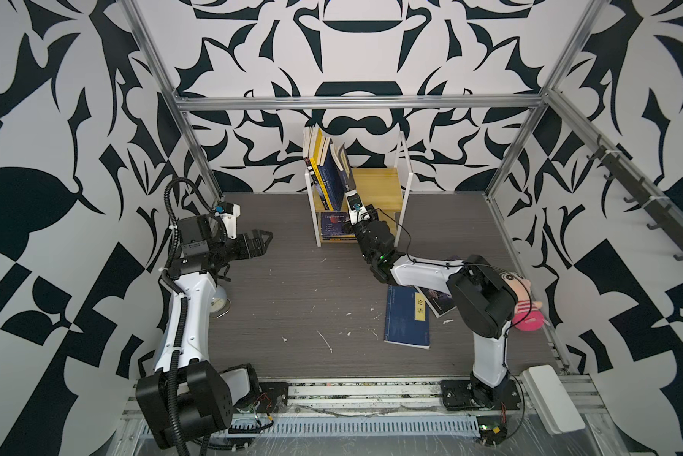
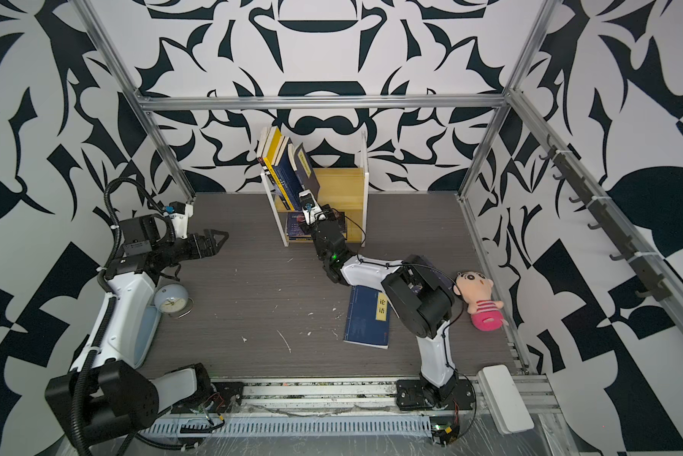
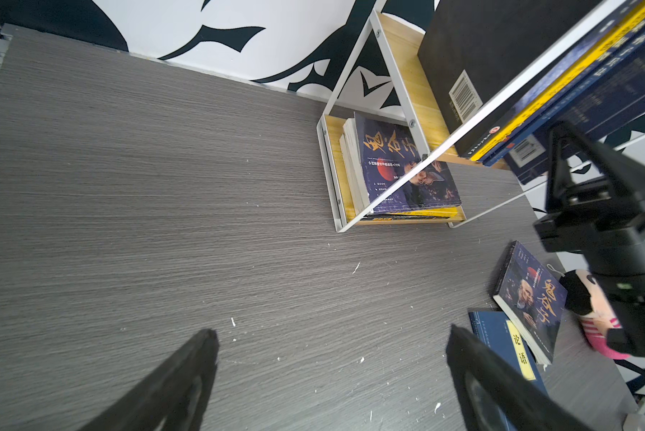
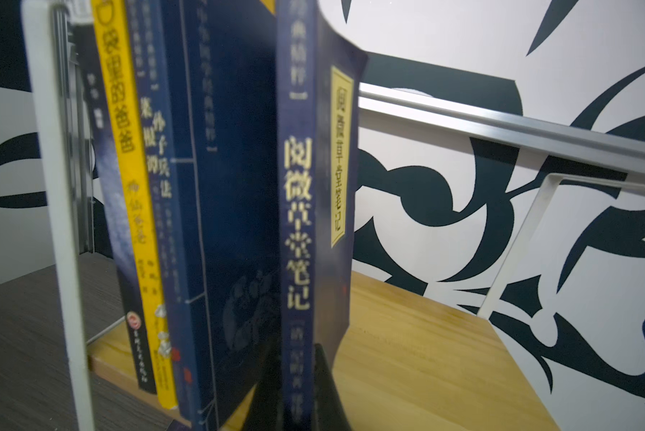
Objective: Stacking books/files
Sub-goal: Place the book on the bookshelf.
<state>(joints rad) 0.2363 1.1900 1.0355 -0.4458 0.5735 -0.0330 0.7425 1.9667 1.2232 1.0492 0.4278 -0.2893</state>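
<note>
Right end effector: clenched on a navy book, held at the upper shelf beside shelved books.
Left end effector: released, held above the counter.

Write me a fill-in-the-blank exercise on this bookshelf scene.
1. The right gripper is shut on a navy book standing on the rack's ___ shelf.
2. The left gripper is ___ and holds nothing.
3. On the table, a purple book lies partly on a blue book with a ___ label.
4. The stack of books on the lower shelf lies ___, not upright.

Missing words: upper; open; yellow; flat.
</note>
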